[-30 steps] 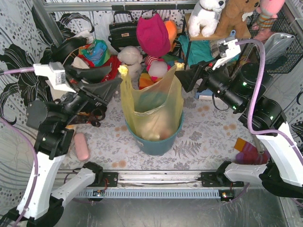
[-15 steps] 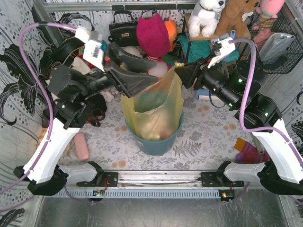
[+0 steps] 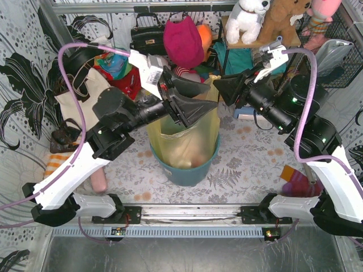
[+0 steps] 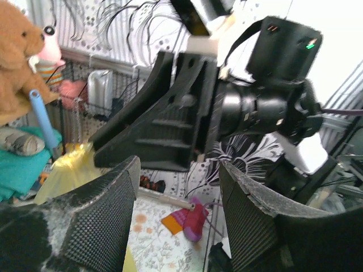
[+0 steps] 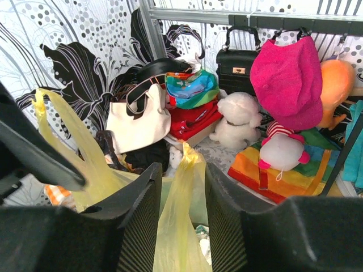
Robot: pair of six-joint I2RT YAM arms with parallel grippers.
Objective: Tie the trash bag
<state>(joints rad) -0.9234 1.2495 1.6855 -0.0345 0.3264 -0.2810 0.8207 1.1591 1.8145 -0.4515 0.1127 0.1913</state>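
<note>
The right end effector (image 5: 182,170) stands part-closed about one upright ear of the trash bag (image 3: 181,136); whether its pads actually pinch the plastic cannot be told. Facing it above the bag's mouth, the left end effector (image 4: 178,164) is part-open and holds nothing, the opposite ear free beside it. The bag sits in the teal bin (image 3: 187,173) on the patterned surface (image 3: 244,158), its mouth gaping. No knot is begun: by the look of it, both ears have yet to be seized, crossed and pulled tight.
</note>
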